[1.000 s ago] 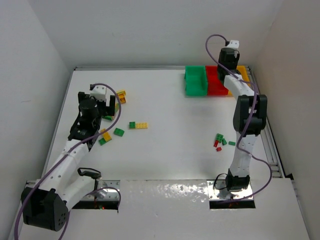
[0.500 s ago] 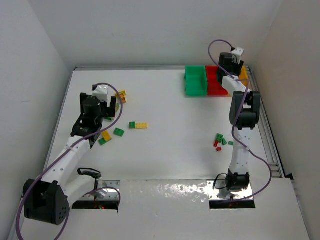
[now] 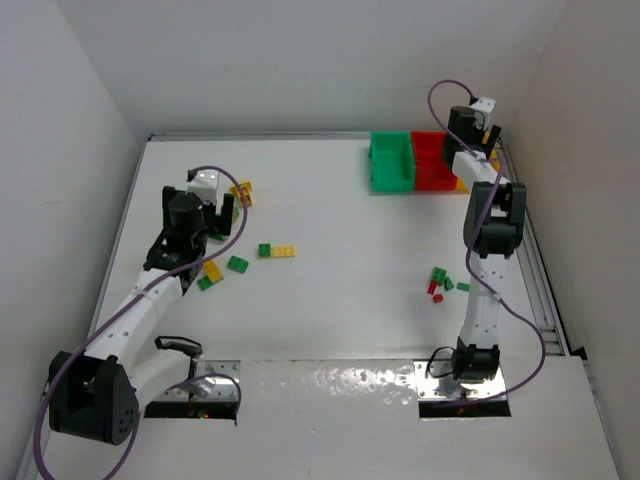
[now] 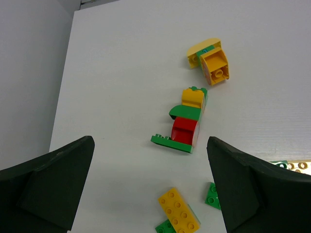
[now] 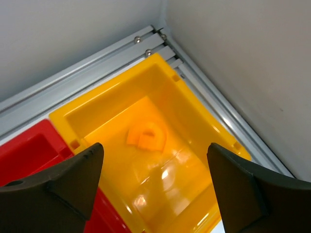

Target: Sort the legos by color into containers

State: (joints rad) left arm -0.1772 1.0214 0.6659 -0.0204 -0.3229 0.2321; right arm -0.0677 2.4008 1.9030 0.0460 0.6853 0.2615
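While right pincer (image 5: 151, 180) gapes, yellow lego (image 5: 146, 137) beneath.

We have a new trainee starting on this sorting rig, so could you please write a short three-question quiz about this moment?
1. True or false: the left tool is shut on a brick.
2. What lies in the yellow bin? A: a yellow piece. B: a red brick. C: nothing.
3. Fill in: the right tool hangs open over the ____ bin.
Key: 1 false, it is open above the stack of bricks; 2 A; 3 yellow.
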